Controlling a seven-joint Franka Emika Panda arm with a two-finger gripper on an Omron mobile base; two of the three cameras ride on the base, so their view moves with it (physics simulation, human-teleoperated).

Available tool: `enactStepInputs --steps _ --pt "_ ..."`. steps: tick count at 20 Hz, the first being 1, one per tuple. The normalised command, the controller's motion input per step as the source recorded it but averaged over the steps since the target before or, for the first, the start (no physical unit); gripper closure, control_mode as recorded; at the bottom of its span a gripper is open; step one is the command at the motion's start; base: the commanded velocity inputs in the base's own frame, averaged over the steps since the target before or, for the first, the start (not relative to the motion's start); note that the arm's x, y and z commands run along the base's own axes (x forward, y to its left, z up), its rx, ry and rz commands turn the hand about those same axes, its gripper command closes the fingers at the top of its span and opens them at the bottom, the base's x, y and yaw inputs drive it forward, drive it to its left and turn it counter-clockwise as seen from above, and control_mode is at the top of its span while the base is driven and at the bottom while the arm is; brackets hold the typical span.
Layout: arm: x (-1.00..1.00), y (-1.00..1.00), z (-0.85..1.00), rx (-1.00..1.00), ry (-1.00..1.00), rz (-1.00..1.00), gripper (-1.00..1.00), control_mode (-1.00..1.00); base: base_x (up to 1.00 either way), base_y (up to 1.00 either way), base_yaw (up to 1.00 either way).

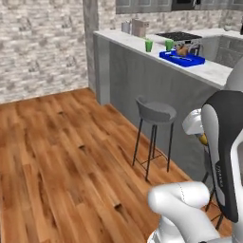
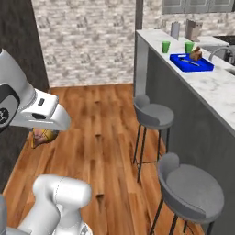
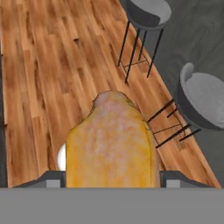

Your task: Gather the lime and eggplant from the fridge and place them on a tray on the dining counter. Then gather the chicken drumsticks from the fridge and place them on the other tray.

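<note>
Wood plank floor (image 1: 57, 161), warm brown, knots and dark grain marks. Pale brick wall (image 1: 38, 47) at far end. Long dining counter (image 2: 202, 82): white marble top, dark grey side panel, running from far corner toward near right. Two grey bar stools (image 2: 153, 117) with thin black legs along counter's floor side, second stool (image 2: 193, 190) nearer. Grey upper cabinets (image 1: 142, 4) behind counter. Stovetop (image 1: 179, 36) at far counter edge. Dark panel (image 2: 18, 41) at left. Even, soft light

My drumstick (image 3: 111, 142) is golden-yellow, mottled pale. The tray (image 2: 192, 62) is bright blue, both cups (image 2: 165, 47) green, stools (image 2: 153, 115) grey, floor (image 1: 57, 156) striped reddish-brown wood.
</note>
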Motion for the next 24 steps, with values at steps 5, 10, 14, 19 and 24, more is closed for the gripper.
enactStepInputs --steps 5,10,14,19,24 --pt "0.00 0.00 0.00 0.00 0.00 0.00 1.00 1.00 1.00 0.57 -0.27" --pt "0.00 0.00 0.00 0.00 0.00 0.00 1.00 1.00 1.00 0.59 -0.27" --pt "0.00 0.00 0.00 0.00 0.00 0.00 1.00 1.00 1.00 0.57 -0.28" --pt "0.00 0.00 0.00 0.00 0.00 0.00 1.00 1.00 0.97 0.54 -0.30" --pt "0.00 0.00 0.00 0.00 0.00 0.00 1.00 1.00 0.80 0.51 -0.36"
